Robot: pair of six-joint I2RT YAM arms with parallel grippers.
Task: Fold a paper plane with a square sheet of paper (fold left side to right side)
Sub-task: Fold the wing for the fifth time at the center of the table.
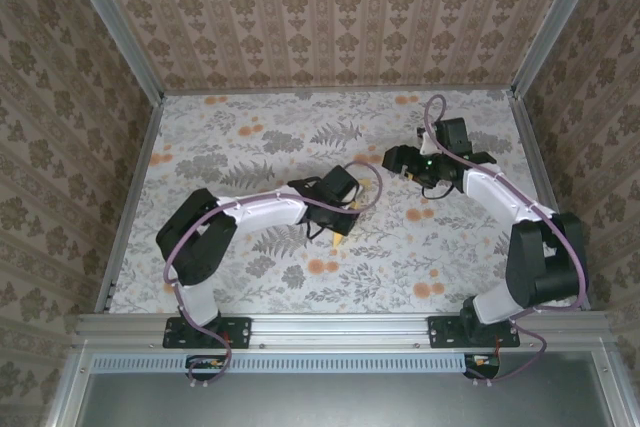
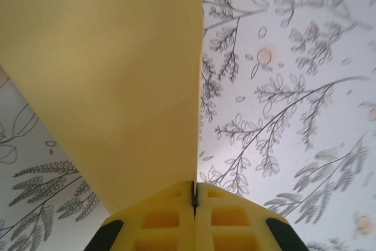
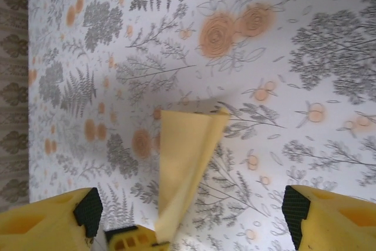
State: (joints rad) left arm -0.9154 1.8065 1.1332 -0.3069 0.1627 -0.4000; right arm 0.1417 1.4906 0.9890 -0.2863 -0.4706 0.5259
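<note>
the table (image 1: 250, 137) is a floral surface closed in by metal rails (image 1: 133, 197) on the left, right and far sides, with patterned walls (image 1: 60, 127) rising behind them. both arms reach toward the middle, their grippers well apart from every rail, with bare surface around them toward the far edge and toward the near left.

the left gripper (image 2: 194, 195) is pressed together, pinching the near edge of the paper (image 2: 117, 74). from the jaws the paper rises up and away, lifted off the table, with one long straight edge running up from the jaw line and a faint crease across it.

the right gripper (image 3: 191, 210) is spread wide and holds nothing. in its wrist view the folded paper stands between and beyond its two fingers (image 3: 53, 221), touching neither, near the table's middle.
</note>
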